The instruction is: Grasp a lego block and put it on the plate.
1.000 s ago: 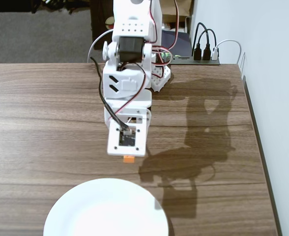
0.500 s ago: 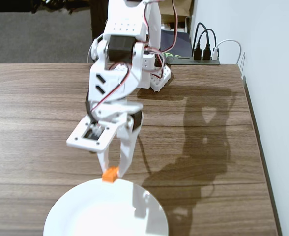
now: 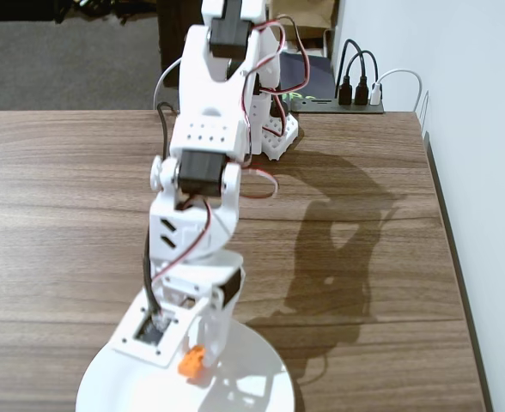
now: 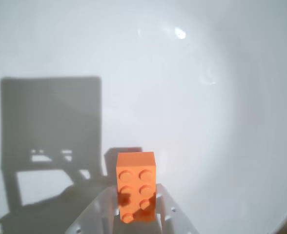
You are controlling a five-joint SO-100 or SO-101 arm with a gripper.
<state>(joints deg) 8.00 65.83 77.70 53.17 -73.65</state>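
One orange lego block is the whole cargo here, pinched between the two fingers of the tool, studs facing the wrist camera; a second ago it was already held above the desk under the arm, a little short of the plate, half a second ago it hung at the plate's far rim, and now it is over the plate itself. In the wrist view the glossy white plate fills almost the whole picture behind the block, with the tool's shadow lying just to the left of it; whether the brick touches the surface or hangs just above it cannot be told. In the fixed view the plate lies at the near edge of the wooden desk, cut off by the bottom of the picture, and the white arm leans far forward from its base at the desk's far edge. By this reading the carry is done; only the release remains.
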